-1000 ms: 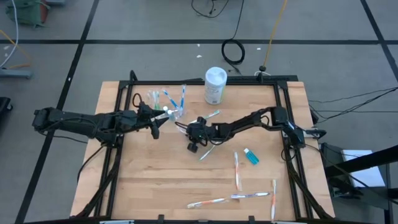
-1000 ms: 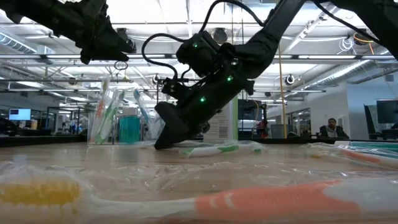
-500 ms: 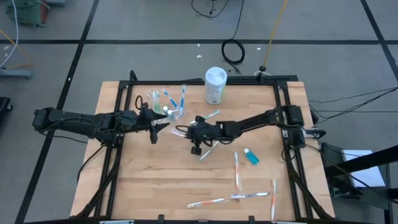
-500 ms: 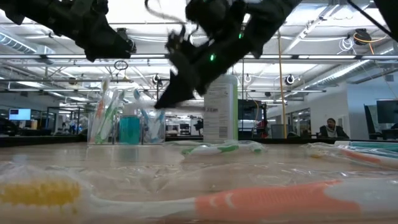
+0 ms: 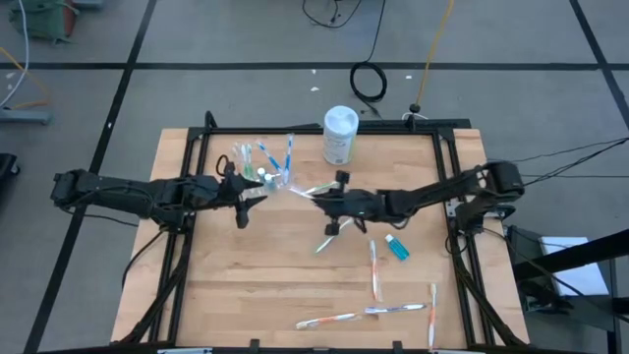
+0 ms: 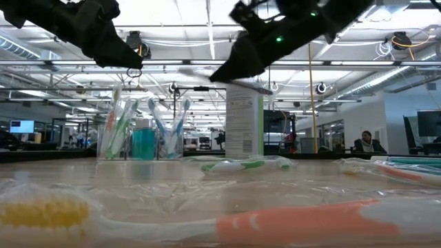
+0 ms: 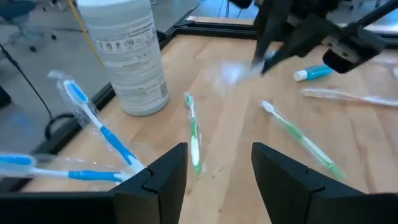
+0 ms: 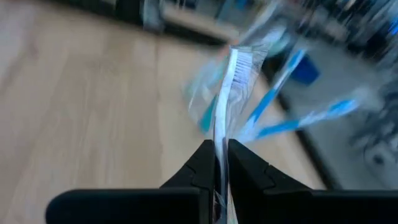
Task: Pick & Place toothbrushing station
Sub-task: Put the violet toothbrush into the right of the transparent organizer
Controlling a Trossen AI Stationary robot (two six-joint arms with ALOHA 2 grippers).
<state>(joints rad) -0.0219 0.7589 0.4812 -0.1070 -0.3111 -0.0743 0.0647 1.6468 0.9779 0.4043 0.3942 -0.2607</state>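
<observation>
A wrapped white toothbrush (image 8: 231, 93) is held clamped in the right hand (image 5: 322, 196) above the table (image 5: 256, 285) at frame centre, just right of the clear cup (image 5: 276, 176) of toothbrushes, beside which the left hand (image 5: 257, 191) is held with fingers apart.

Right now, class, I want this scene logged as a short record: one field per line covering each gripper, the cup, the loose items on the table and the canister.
right gripper: shut on a wrapped toothbrush, raised above the table, toward the cup
left gripper: open, empty, beside the cup
clear cup: upright, holding several toothbrushes and a teal tube
loose toothbrushes: several on the table, including a green one
loose teal tube: lying on the table
white canister: upright at the table's far edge
</observation>
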